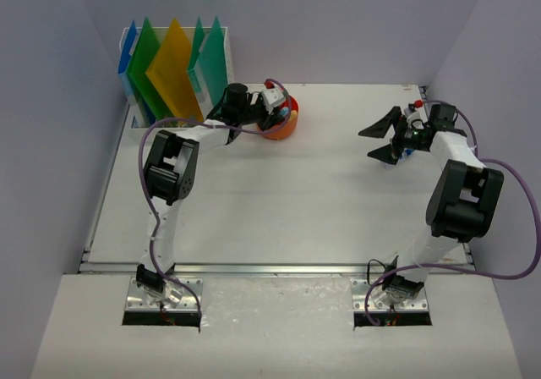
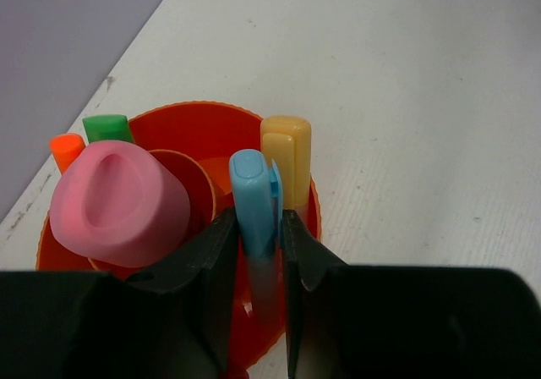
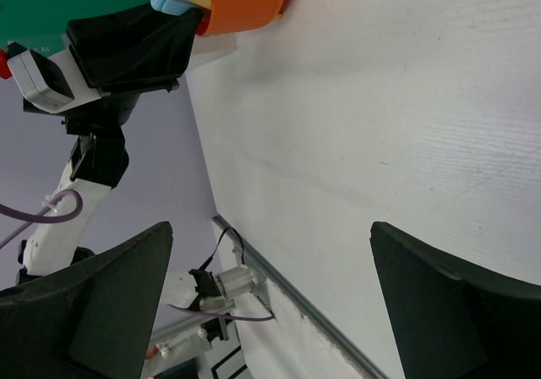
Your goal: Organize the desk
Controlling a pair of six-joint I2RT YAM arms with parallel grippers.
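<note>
On the white desk (image 1: 279,210) stands an orange cup (image 1: 280,129) at the back, near the middle. My left gripper (image 2: 258,222) is over this cup (image 2: 177,129) and shut on a blue highlighter (image 2: 254,194) that stands upright in it. A yellow highlighter (image 2: 287,155), a green one (image 2: 107,128), an orange one (image 2: 66,149) and a pink rounded piece (image 2: 118,201) also sit in the cup. My right gripper (image 1: 385,138) hovers open over the back right of the desk, with nothing between its fingers (image 3: 127,294).
A white file rack (image 1: 135,100) with blue, green and yellow folders (image 1: 173,70) stands at the back left, just left of the cup. Lavender walls enclose the desk. A metal rail (image 1: 279,269) runs along the front edge.
</note>
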